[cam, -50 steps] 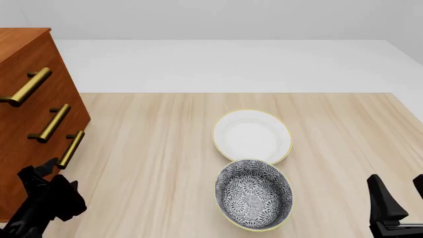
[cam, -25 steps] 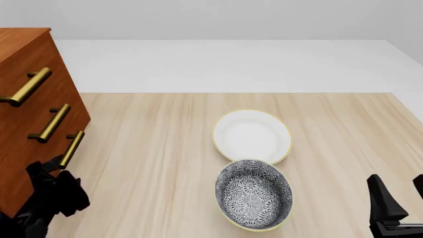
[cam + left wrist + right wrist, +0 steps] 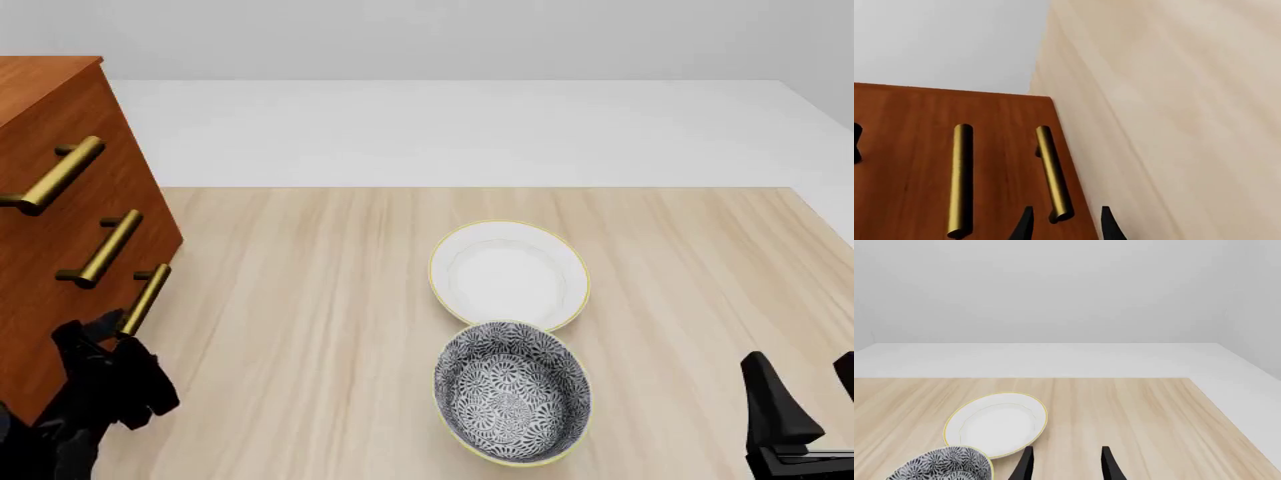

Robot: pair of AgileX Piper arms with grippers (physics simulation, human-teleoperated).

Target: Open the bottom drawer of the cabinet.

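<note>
- Step: close the left gripper [image 3: 1062, 225] around the bottom drawer [image 3: 80, 330] handle [image 3: 1053, 172], then pull straight out, square to the cabinet [image 3: 60, 200] front
- Cabinet stands at the table's [image 3: 334, 300] left edge; bottom drawer still shut
- Left gripper released, fingers either side of the handle's near end, not yet touching, holding nothing
- Right gripper [image 3: 1064, 465] released, empty, at the table's near right corner

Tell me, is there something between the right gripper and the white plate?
No. In the right wrist view only bare wooden table lies between the open right gripper and the white plate; the patterned bowl sits off to the side.
</note>
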